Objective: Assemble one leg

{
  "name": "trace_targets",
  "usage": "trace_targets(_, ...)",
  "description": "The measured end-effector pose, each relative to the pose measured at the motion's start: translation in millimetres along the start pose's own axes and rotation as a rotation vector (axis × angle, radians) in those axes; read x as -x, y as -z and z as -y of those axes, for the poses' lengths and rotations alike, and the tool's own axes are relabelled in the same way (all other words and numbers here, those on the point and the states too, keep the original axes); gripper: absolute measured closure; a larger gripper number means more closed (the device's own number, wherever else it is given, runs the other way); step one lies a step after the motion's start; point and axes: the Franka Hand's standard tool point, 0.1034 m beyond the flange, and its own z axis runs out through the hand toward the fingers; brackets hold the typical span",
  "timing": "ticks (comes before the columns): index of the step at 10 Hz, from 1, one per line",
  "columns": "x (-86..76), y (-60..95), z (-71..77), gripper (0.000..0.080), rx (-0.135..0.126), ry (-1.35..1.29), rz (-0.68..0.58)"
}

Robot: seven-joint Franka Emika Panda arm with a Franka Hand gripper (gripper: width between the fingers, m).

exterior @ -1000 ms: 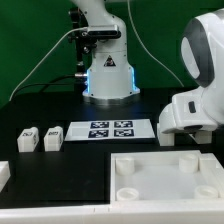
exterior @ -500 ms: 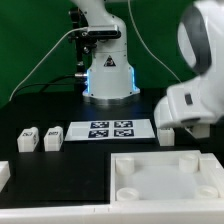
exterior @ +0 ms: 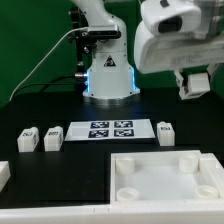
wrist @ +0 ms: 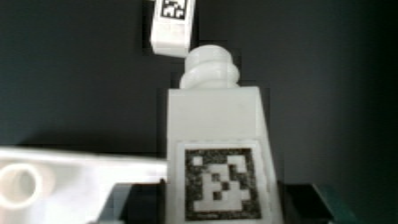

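Quick update: a second ago the arm was down by the tabletop point(exterior: 40, 112). Now our end effector point(exterior: 195, 84) is clamped on the leg point(wrist: 217, 130), hanging high over the tray point(exterior: 165, 186) on the exterior view's right. We reckon the pickup's done and the socket's next.

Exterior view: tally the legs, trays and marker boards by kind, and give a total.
Legs: 4, including one leg in the claw
Tray: 1
Marker board: 1
Total: 6
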Motion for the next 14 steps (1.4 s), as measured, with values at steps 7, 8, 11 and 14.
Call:
trace_targets(7, -70.0, 20.6, -37.1, 0.0508, 0.035, 0.113, -0.715)
trace_targets(8, -92.3, 28.1, -48.0, 0.0508, 0.038, 0.122, -0.770)
trace_targets(11, -97.4, 26.9, -56.7, 0.0508, 0.069, 0.122, -0.970)
trace_targets(14, -98.4, 24.6, -55.0, 0.0508, 0.068, 0.124, -0.972)
